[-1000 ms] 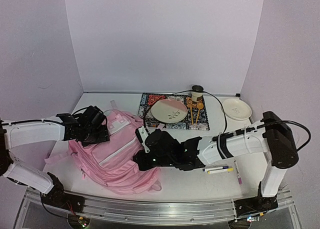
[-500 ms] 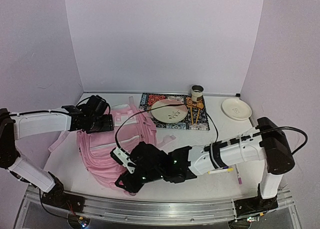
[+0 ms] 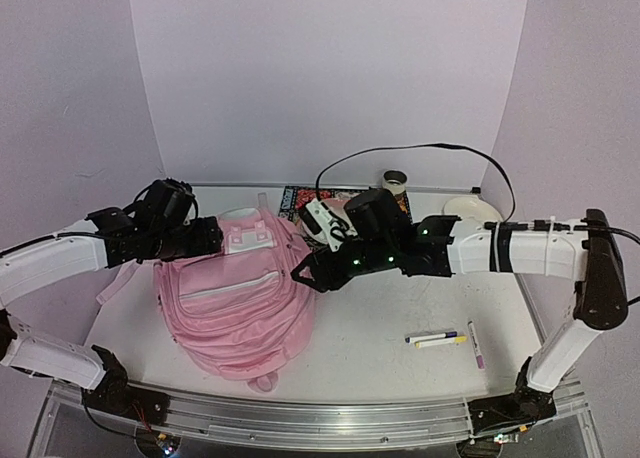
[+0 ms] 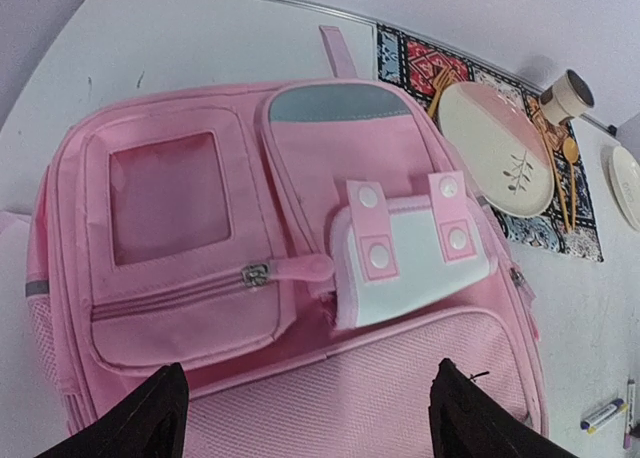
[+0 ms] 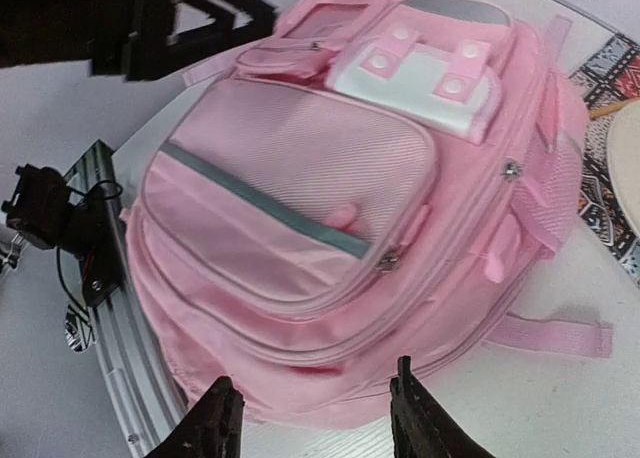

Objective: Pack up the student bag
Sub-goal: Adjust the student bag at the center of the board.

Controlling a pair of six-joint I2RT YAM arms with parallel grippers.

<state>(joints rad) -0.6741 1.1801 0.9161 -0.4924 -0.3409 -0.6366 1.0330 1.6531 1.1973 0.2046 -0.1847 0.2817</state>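
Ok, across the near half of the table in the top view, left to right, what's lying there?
student bag → two markers side by side → single pen

left arm: reaching in from left edge
left gripper [image 3: 208,240]: jaws spread, empty
right arm: stretched from right edge toward centre
right gripper [image 3: 305,275]: jaws spread, empty
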